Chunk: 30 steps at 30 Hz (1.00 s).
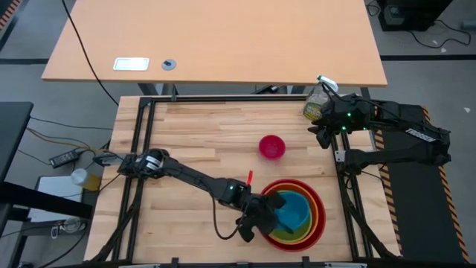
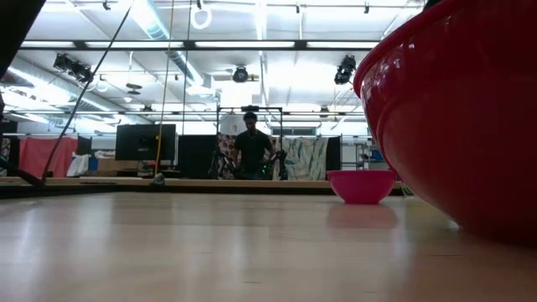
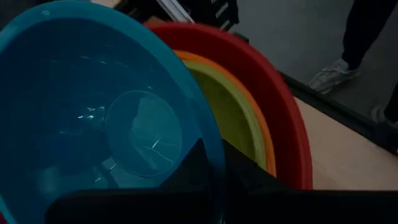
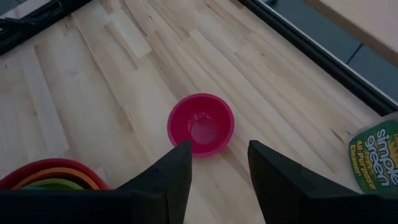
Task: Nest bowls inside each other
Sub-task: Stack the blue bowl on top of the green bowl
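A red bowl (image 1: 316, 195) sits at the table's near right with an orange bowl (image 3: 264, 134) and a green bowl (image 3: 233, 115) nested inside it. Over these, my left gripper (image 1: 262, 216) is shut on a blue bowl (image 1: 291, 211), which is tilted in the stack's hollow. A small pink bowl (image 1: 272, 147) stands alone on its base on the wood, farther back. At the table's far right my right gripper (image 4: 219, 155) stays open above the table, pointing toward the pink bowl (image 4: 200, 124). In the low view the red bowl's wall (image 2: 453, 126) fills the right side. My left gripper pinches the blue bowl's rim (image 3: 208, 134) on the side toward the table's left, with one finger (image 3: 189, 168) inside the bowl and the other outside. The fingers slant down from the table's left. The bowl is tipped above the green bowl; whether it rests on it, I cannot tell.
A cleaner spray bottle (image 1: 316, 104) stands at the far right corner beside my right arm. Black frame rails (image 1: 141, 134) border the tabletop. A second table (image 1: 216, 37) lies beyond. A person's legs (image 3: 367, 37) show past the table's edge, and a person (image 2: 252, 147) stands far off.
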Motion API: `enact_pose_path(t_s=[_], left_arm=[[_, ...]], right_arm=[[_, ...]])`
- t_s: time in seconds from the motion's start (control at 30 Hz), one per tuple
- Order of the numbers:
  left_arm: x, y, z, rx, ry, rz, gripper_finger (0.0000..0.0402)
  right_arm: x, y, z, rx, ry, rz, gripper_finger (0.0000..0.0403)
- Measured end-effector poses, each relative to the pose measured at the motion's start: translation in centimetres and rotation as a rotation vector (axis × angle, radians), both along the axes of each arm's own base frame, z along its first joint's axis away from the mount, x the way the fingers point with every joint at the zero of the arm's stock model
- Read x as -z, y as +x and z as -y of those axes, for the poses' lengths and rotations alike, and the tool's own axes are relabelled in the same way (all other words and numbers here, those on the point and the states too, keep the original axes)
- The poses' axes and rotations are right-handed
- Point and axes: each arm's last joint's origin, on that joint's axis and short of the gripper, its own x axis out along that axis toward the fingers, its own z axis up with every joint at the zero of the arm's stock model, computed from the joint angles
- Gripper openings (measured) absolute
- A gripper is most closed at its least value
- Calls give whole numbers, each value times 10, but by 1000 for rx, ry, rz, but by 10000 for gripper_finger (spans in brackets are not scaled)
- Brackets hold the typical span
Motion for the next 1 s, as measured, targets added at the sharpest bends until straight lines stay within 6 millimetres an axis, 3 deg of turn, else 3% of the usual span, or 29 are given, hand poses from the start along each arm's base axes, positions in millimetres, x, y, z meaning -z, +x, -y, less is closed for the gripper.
enact_pose_path(t_s=[0.33, 0.73, 1.0], left_arm=[[35, -2, -13, -26, -21, -80, 15], [35, 1, -16, -29, -33, -42, 20], [35, 1, -16, -37, -38, -52, 68]], right_arm=[[0, 0, 0, 1, 0, 4, 165], [0, 0, 0, 3, -4, 3, 165], [0, 1, 0, 3, -4, 5, 165]])
